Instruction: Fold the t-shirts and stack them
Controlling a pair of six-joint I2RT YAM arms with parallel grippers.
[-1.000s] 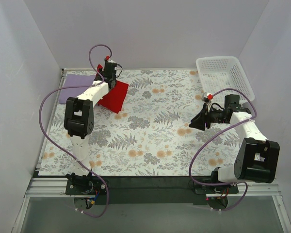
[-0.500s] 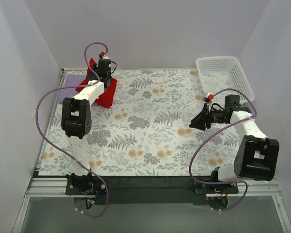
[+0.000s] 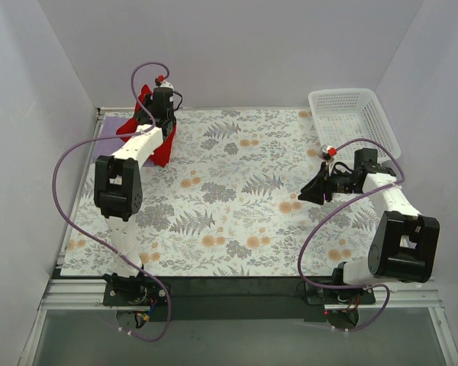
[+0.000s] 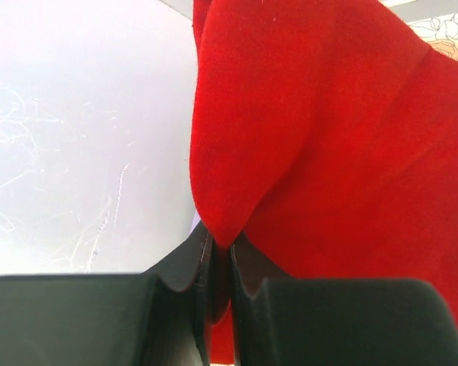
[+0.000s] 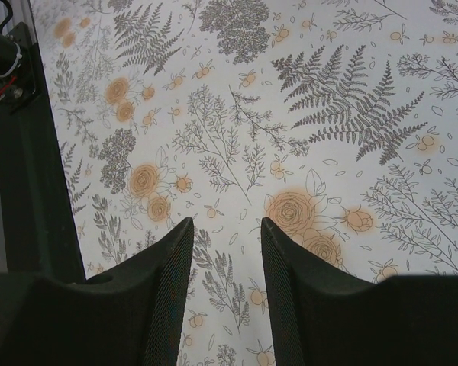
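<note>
The bright red t-shirt (image 3: 162,145), folded, hangs from my left gripper (image 3: 154,107) at the far left of the table, partly over the pale lavender t-shirt (image 3: 109,127), which lies flat by the left wall. In the left wrist view the red cloth (image 4: 328,137) fills the middle and right of the frame and a fold of it is pinched between my shut jaws (image 4: 220,255). My right gripper (image 3: 309,192) is open and empty, hovering over the flowered tablecloth at the right; its fingers (image 5: 168,274) stand apart above the cloth.
A white mesh basket (image 3: 353,120) stands at the back right corner. The flowered tablecloth (image 3: 237,191) covers the table. Grey walls close in at the left, back and right. A dark strip (image 5: 30,168) marks the table's near edge.
My left gripper has carried the red t-shirt left and toward the back, from beside the lavender shirt to over its edge. The right arm has not moved.
</note>
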